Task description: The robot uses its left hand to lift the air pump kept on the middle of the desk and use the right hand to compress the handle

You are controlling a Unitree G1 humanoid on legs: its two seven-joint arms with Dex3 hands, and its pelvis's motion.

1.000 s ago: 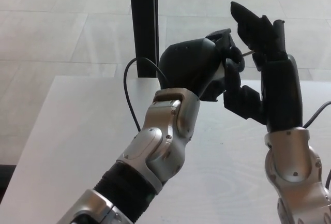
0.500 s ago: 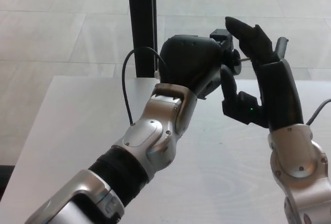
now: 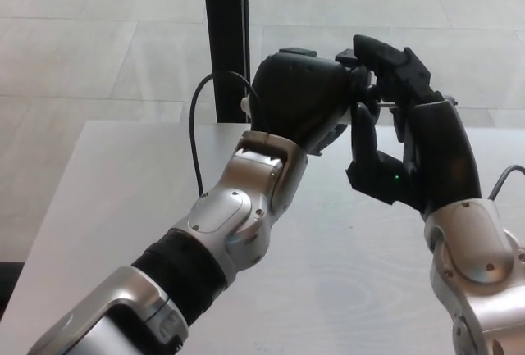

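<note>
Black left hand [image 3: 299,97] clenched round air pump [image 3: 361,76]; right hand [image 3: 394,125] fingers curled on handle [image 3: 385,106]; off-axis push risks slip.

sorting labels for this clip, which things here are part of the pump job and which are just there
Part of the job:
left hand, raised above the desk, wrapped around the air pump, mostly hidden
right hand, against the pump's end

Just there:
white desk
black post behind it
thin black cable
</note>
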